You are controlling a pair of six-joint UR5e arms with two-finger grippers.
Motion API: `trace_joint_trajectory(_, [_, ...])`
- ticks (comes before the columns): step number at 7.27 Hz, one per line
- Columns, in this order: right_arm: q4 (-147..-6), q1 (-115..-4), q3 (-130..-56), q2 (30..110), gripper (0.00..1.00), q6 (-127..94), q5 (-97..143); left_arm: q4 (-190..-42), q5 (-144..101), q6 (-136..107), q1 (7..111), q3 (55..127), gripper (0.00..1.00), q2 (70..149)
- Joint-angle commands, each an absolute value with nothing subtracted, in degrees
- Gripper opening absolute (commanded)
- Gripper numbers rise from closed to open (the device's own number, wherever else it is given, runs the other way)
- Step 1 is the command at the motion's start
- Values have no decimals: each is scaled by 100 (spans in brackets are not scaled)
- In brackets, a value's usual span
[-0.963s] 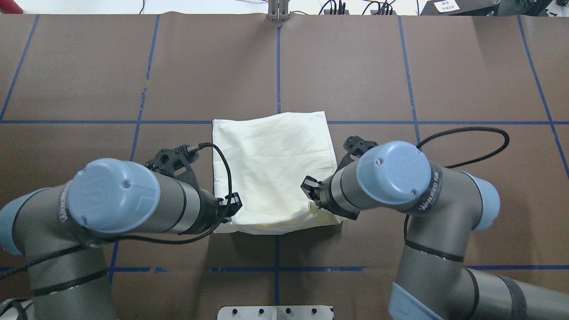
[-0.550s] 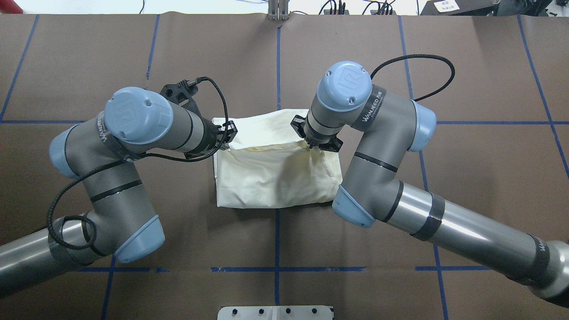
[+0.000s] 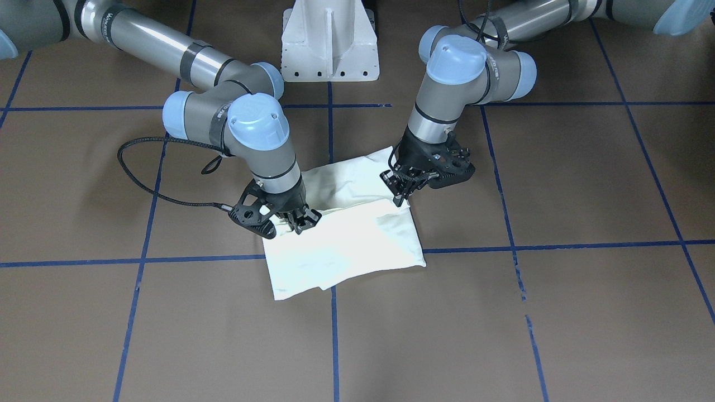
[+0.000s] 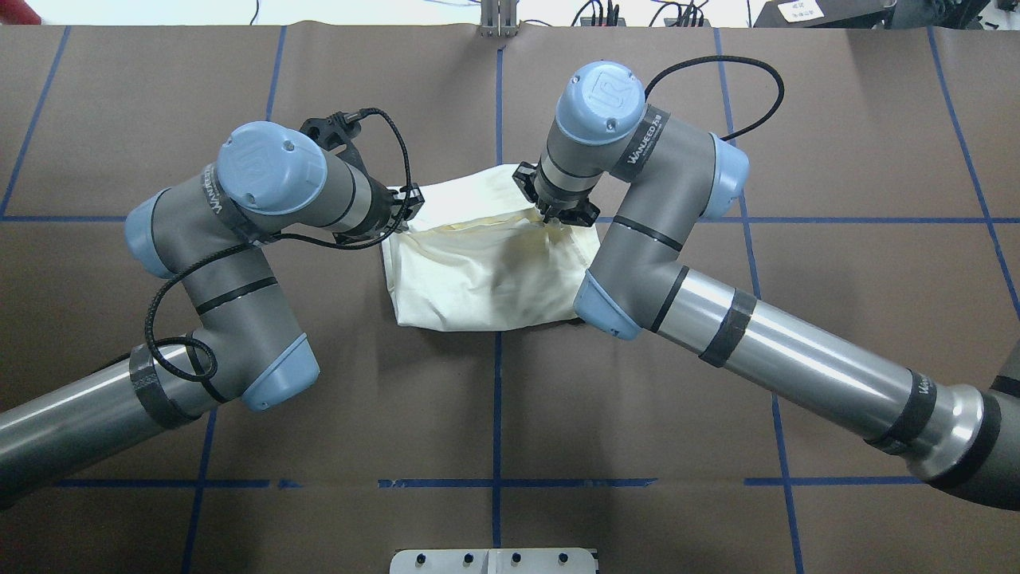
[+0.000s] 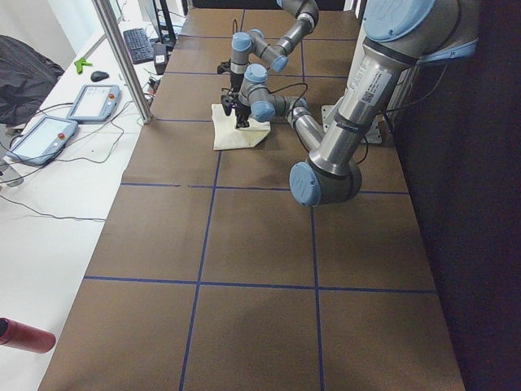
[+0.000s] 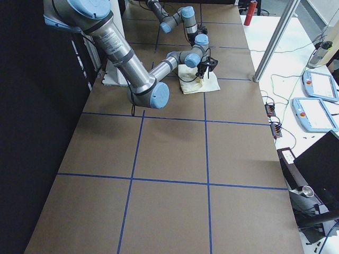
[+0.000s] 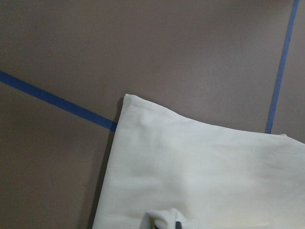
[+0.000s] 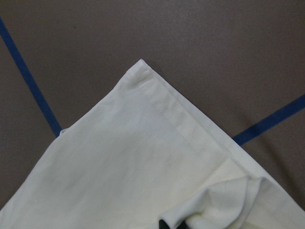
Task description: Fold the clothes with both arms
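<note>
A pale cream folded cloth (image 4: 478, 275) lies at the table's middle; it also shows in the front-facing view (image 3: 346, 240). My left gripper (image 4: 402, 209) is shut on the cloth's lifted edge at its left side, seen at the front-facing view's right (image 3: 400, 196). My right gripper (image 4: 552, 214) is shut on the same edge at its right side, seen at that view's left (image 3: 300, 222). The lifted edge is held over the cloth's far part. Each wrist view shows flat cloth (image 7: 190, 162) (image 8: 128, 162) with a pinched bunch at the bottom edge.
The white pedestal base (image 4: 494, 560) stands at the near table edge. Blue tape lines (image 4: 498, 399) grid the brown table. A metal post (image 5: 122, 57) and teach pendants (image 5: 94, 102) stand beyond the far edge.
Both arms have swung from the cloth's near edge toward its far edge, carrying that edge up and over the cloth. The cloth now lies shorter, folded over itself.
</note>
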State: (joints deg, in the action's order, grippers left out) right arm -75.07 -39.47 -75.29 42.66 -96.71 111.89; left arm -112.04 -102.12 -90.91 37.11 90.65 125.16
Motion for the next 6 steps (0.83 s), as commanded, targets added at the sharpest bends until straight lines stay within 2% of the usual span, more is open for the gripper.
trace_joint_trajectory(1, [-7497,-4140,-7306,4097,0,-9519,11443,-11399,-10213,-9000,3840,8868,0,12586])
trace_joint_trajectory(3, [-7488,-4166,-6691,3675,0,-9457,11443,-11408,-10213,-8991,3858,8764,0,12664])
trace_joint_trajectory(4, [-7480,-4201,-6584,3656,7,-9248,11443,-11408,-10204,-8983,3867,8554,0,12804])
trace_joint_trajectory(5, [-7479,-4236,-6566,3621,99,-9072,11443,-11408,-10169,-8974,3885,8230,15,12971])
trace_joint_trajectory(6, [-7479,-4376,-6557,3569,100,-8957,11461,-11408,-10152,-8695,4033,8018,99,12981])
